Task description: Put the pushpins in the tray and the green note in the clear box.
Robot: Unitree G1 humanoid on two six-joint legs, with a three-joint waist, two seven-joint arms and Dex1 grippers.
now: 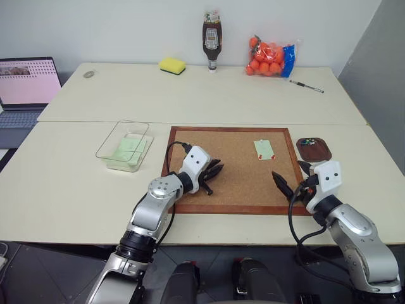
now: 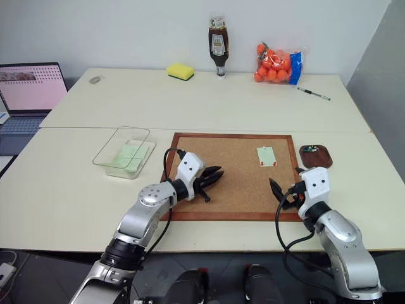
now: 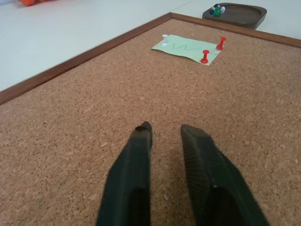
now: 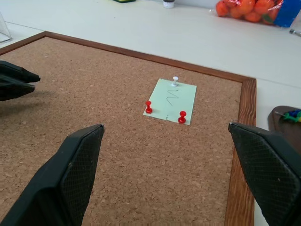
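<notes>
Cork board (image 1: 240,183) holds pinned green note (image 4: 170,100); left hand (image 1: 214,177) nearly closed, right hand (image 1: 291,178) spread.

The two head views look forward and down from above the desk (image 1: 76,183), taking in the whole cork board (image 1: 234,166) from a distance. Each wrist camera sits low and close over that board, looking along its own jaws; both share the pinned green note (image 4: 170,100).

We see two pale tables (image 1: 69,183) pushed together, bearing a cork board (image 1: 243,187), the clear box (image 1: 107,149), the tray (image 1: 323,154) (beside the board), a laptop (image 1: 25,88), sponge (image 1: 172,65), sauce bottle (image 1: 211,41), bagged oranges (image 1: 269,58) and a pen (image 1: 307,86).
</notes>
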